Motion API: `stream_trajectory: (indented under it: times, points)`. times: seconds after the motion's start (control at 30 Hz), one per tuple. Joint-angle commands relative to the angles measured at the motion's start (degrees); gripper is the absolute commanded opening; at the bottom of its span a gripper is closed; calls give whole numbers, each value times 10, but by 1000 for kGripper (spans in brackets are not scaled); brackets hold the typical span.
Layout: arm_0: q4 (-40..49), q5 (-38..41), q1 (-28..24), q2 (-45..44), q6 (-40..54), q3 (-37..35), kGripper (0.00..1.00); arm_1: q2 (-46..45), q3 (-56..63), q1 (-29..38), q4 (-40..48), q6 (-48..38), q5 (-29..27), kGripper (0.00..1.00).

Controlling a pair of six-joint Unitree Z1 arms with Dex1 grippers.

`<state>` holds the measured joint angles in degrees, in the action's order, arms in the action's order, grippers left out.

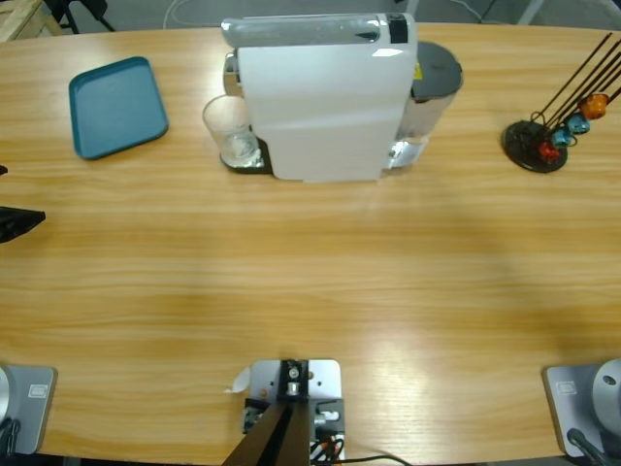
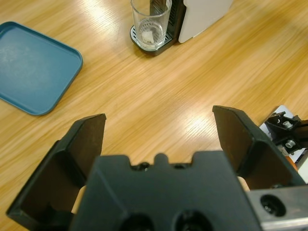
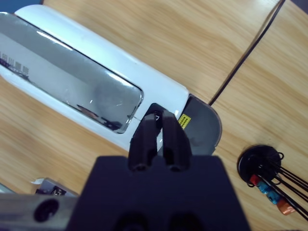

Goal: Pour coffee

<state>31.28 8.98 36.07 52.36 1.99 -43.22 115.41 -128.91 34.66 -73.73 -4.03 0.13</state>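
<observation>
Sitting on the drip tray of the white coffee machine (image 1: 320,107), at the machine's left end in the high view, an empty-looking glass (image 1: 231,130) is waiting under the spout; no amber coffee is showing in it, only a pale glint at its base, so the brewing appears not to have started, or at most barely. The left tool (image 2: 159,130) is hovering over the bare table (image 1: 310,272), well apart from the machine, with its jaws spread wide and gripping nothing; the glass and the teal tray (image 2: 33,72) are lying ahead of it, the tray off to the machine's far left. The right tool (image 3: 159,127) is hanging above the machine's top, its jaws pressed together and empty, pointing down near the end of the silver lid (image 3: 67,82), close to the grey water tank (image 3: 204,125). Judging from this, that tool is getting ready to press a button or the lid, and the whole task is remaining: brewing, then lifting the glass out. A rack of capsules (image 1: 553,136) is standing well to the machine's right, untouched.
</observation>
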Motion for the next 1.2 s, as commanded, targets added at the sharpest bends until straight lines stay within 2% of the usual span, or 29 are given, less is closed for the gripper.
stream_trajectory:
  times: [0.03,0.93,1.2]
  points:
    - [-8,-7,5,18,6,18,968,35,2,5,-9,-5,-5,0]
    - [-21,-15,5,19,4,29,968,49,23,14,-19,-7,3,0]
    - [-21,-17,5,14,4,31,968,46,47,27,-19,-7,-19,0]
